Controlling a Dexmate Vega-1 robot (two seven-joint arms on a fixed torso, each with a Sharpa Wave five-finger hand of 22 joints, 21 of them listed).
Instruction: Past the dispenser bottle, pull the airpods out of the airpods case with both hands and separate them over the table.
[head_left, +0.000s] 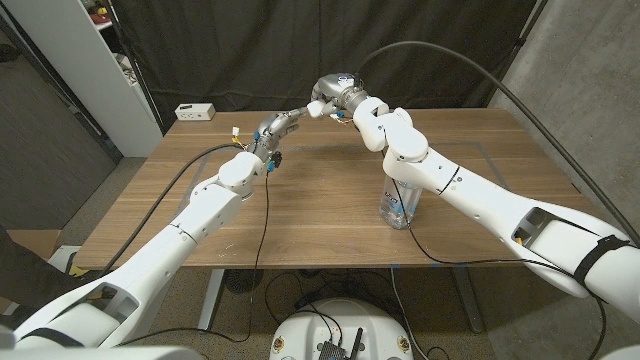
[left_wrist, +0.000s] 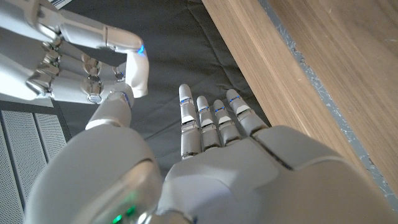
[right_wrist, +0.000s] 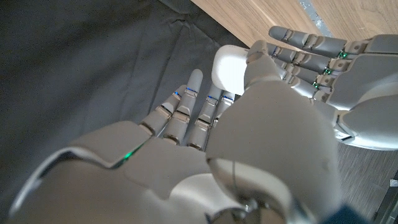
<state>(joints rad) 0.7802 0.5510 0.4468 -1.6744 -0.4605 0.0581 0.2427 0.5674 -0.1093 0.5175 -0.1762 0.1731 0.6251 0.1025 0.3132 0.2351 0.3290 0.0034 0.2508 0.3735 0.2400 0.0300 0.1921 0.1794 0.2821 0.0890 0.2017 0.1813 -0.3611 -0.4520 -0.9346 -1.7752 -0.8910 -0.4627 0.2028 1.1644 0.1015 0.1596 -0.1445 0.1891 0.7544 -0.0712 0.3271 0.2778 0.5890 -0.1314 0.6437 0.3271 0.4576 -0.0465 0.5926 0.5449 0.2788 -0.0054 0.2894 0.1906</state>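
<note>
The white airpods case (head_left: 318, 108) hangs in the air over the table's far edge, beyond the clear dispenser bottle (head_left: 400, 208). My right hand (head_left: 345, 92) holds it from above; in the right wrist view the case (right_wrist: 229, 70) sits pinched by my right hand (right_wrist: 205, 155). My left hand (head_left: 276, 128) reaches in from the left, its fingertips close to the case. In the left wrist view my left hand (left_wrist: 230, 155) has its fingers straight with nothing in them, and the right hand (left_wrist: 62, 56) is just beyond its thumb. No airpod can be made out.
My right forearm crosses over the bottle on the wooden table (head_left: 330, 210). A small white box (head_left: 195, 111) lies at the back left corner. Thin cables trail across the tabletop. A dark curtain hangs behind the table.
</note>
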